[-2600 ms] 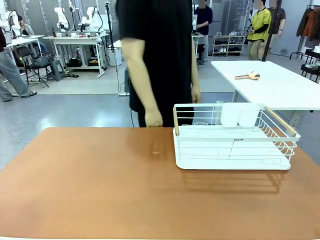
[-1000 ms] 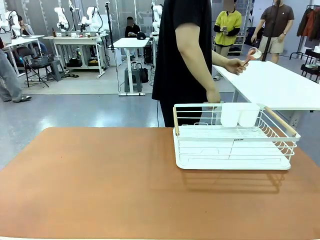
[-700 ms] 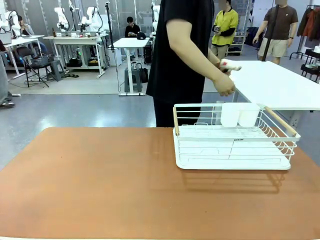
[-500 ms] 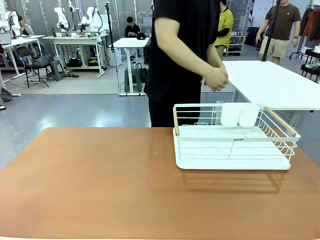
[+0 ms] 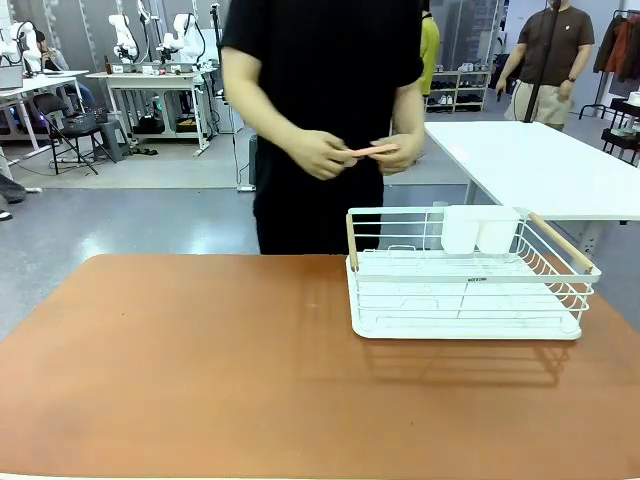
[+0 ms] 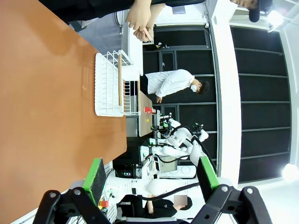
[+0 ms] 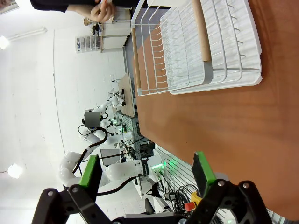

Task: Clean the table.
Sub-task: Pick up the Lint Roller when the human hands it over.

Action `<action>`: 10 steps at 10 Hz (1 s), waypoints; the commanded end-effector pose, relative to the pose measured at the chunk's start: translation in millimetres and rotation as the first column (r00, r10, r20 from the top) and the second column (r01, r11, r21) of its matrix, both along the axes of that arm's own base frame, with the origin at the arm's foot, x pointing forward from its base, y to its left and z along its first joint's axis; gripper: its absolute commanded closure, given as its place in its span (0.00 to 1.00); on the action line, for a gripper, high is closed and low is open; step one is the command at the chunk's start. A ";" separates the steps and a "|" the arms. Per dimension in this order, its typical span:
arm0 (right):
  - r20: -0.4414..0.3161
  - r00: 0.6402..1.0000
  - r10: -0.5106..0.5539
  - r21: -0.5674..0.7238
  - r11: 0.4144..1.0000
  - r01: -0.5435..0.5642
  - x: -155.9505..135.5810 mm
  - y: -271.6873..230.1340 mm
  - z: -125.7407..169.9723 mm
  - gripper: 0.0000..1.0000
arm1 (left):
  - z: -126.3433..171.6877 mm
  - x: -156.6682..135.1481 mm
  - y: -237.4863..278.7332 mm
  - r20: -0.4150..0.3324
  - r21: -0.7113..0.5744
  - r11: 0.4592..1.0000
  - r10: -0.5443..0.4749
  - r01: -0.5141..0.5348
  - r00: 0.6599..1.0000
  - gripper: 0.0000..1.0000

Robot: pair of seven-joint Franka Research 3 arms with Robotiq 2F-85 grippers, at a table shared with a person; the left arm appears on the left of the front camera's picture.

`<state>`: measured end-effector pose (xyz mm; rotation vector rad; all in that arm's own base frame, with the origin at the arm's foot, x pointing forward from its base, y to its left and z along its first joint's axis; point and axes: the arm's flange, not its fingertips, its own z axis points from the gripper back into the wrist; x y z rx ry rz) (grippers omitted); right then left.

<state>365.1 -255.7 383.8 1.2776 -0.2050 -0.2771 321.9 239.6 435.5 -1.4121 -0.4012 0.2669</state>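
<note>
- Left pincer is spread wide with nothing between its green pads. The right pincer is the same deal, jaws far apart and empty.
- Surface: the desk has a plain, flat, matte terracotta top. It fills the whole lower half of the front view, right in front of the robot.
- Room looks like a big lab hall, with a shiny grey floor and a white-topped desk behind on the right. There are more workbenches at the far left, and a few people at the back.
- Count on the desk: one white wire dish rack sitting on the right half. It has two wooden handles, one at each short end, and two white holders tucked along its back side.
- One person in a black tee stands at the far edge, just left of the rack. Their two hands are together at about waist height, pinching one small pinkish thing. It's too small to tell what it is.
- Direction: the desk's long axis runs side to side across the front view. The near long edge faces the robot and the far long edge faces the person, and the far left corner is rounded. The rack's long side runs the same way.
</note>
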 end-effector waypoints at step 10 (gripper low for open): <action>0.003 1.000 0.002 0.005 1.000 -0.002 -3.8 2.9 2.0 0.00 | 1.5 -1.7 1.3 0.010 -0.007 1.000 0.002 -0.002 1.000 0.00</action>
